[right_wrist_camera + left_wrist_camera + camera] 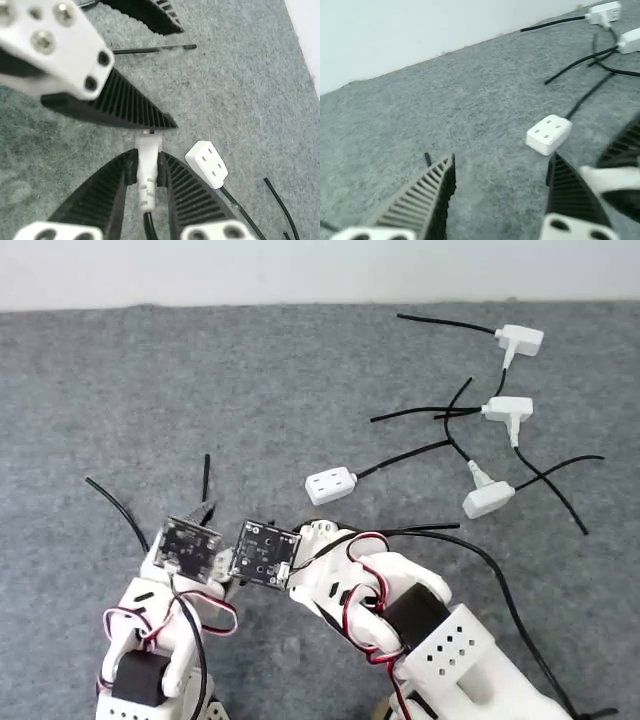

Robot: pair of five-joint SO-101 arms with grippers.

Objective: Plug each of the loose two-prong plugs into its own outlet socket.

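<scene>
White plug is sitting pinched between the fingers of the right gripper, which is clamping its body. Its long axis is running along the fingers, with what seems the prong end poking out past the tips and the cord trailing back toward the wrist. Just ahead of those tips and off to one side, the socket is lying on the grey mat, close but not touching, holed face turned upward and its own cord leading away from the hand. By my reading the prongs are pointing past the socket rather than into it, so the coming move is calling for a turn toward that face. Alongside, the left gripper is hanging spread wide and holding nothing, farther from the socket than the right. Well beyond the socket, other cords are lying.
</scene>
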